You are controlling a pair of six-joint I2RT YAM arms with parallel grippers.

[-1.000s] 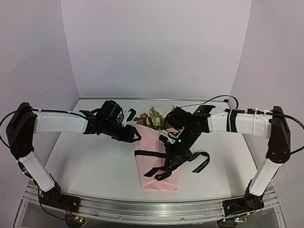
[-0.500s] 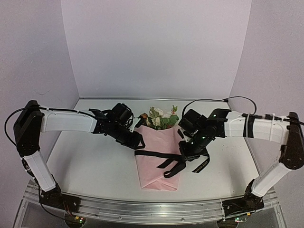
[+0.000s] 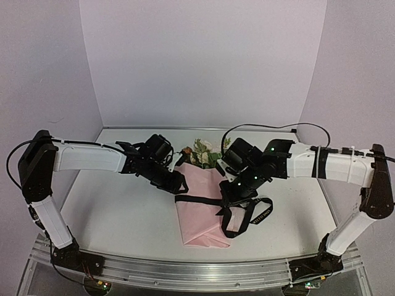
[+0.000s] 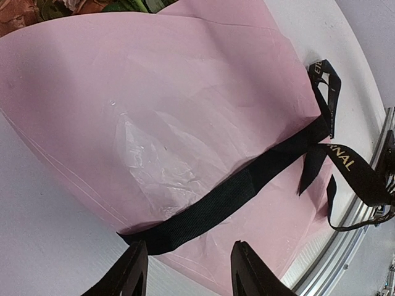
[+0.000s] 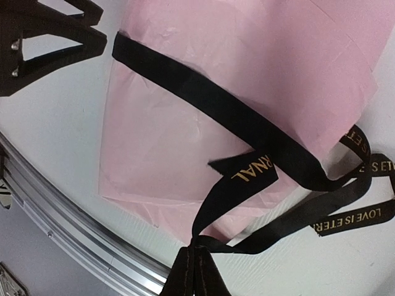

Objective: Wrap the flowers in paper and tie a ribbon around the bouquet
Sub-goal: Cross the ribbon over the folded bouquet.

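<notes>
The bouquet lies on the white table as a pale-pink paper (image 3: 199, 216) cone, with the flowers (image 3: 200, 153) sticking out of its far end. A black ribbon (image 3: 196, 199) with lettering crosses the cone, and its loose loops hang at the right side. My right gripper (image 3: 232, 201) is shut on the gathered ribbon (image 5: 203, 102) strands over the cone's right edge, and its fingertips (image 5: 196, 256) pinch them tight. My left gripper (image 3: 179, 182) is open at the cone's left edge. Its jaws (image 4: 188, 262) straddle the ribbon (image 4: 247, 182) end on the paper (image 4: 154, 92) and hold nothing.
An aluminium rail (image 3: 197, 271) runs along the table's near edge, close below the cone's folded base; the same rail (image 5: 62, 203) shows in the right wrist view. Purple walls close in the back and both sides. The left fingers (image 5: 49, 37) show in the right wrist view.
My right gripper has moved a little to the right and then partly back, to the cone's right edge. The left gripper shifted slightly right toward the cone.
</notes>
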